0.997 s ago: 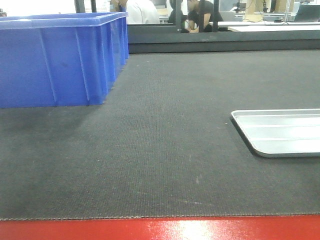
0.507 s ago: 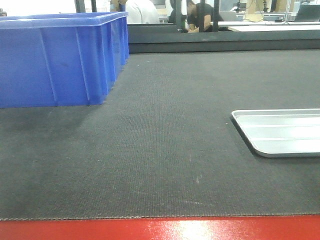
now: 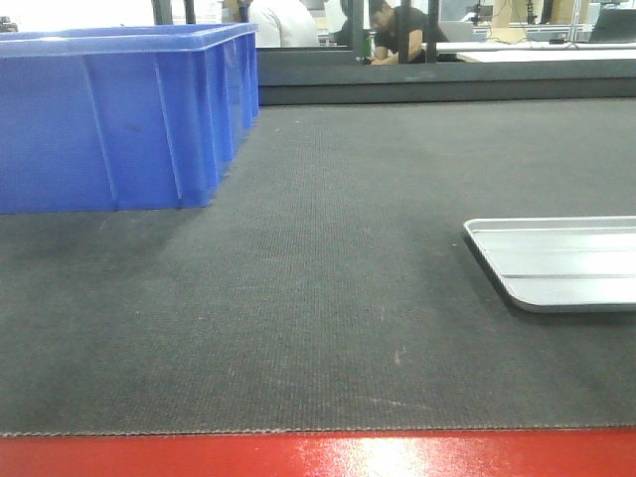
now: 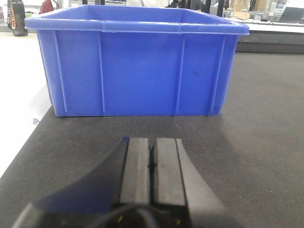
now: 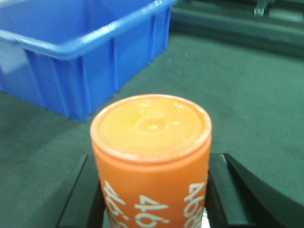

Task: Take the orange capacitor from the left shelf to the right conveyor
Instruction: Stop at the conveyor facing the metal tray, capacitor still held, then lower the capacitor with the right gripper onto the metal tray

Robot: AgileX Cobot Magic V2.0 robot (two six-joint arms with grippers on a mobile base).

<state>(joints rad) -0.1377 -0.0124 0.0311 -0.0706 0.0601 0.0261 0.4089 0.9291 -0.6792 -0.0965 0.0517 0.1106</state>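
The right gripper (image 5: pixel 153 192) clasps the orange capacitor (image 5: pixel 151 142), long axis upright across its jaws, the right conveyor (image 5: pixel 251 104) seemingly close beneath; the left gripper (image 4: pixel 152 161) is pinched together, empty.

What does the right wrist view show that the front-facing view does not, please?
Only the right wrist view shows the capacitor, clamped upright in the right gripper. Only the front-facing view shows the tray and the red edge. Both show the crate standing on the belt.
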